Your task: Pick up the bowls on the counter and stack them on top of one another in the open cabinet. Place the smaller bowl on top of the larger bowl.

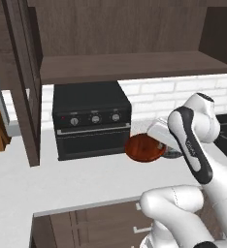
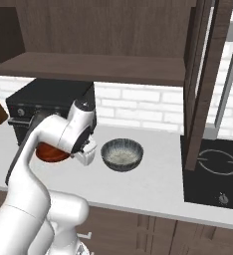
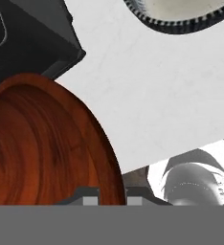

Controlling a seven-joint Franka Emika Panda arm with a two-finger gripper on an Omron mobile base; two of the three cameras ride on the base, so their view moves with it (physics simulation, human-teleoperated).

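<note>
At the bottom of the hand view you see only the tops of the two fingertips [image 3: 90,198], set either side of the red-brown bowl's [image 3: 42,148] rim, so whether they pinch it you cannot tell. In the left base view the arm's forearm hides most of the grey bowl [image 1: 172,154]; in the right base view that bowl [image 2: 122,155] sits whole at centre on the counter [image 2: 153,184]. The arm bends forward and down over the red-brown bowl beside the black oven [image 1: 91,120]. No readable writing.
</note>
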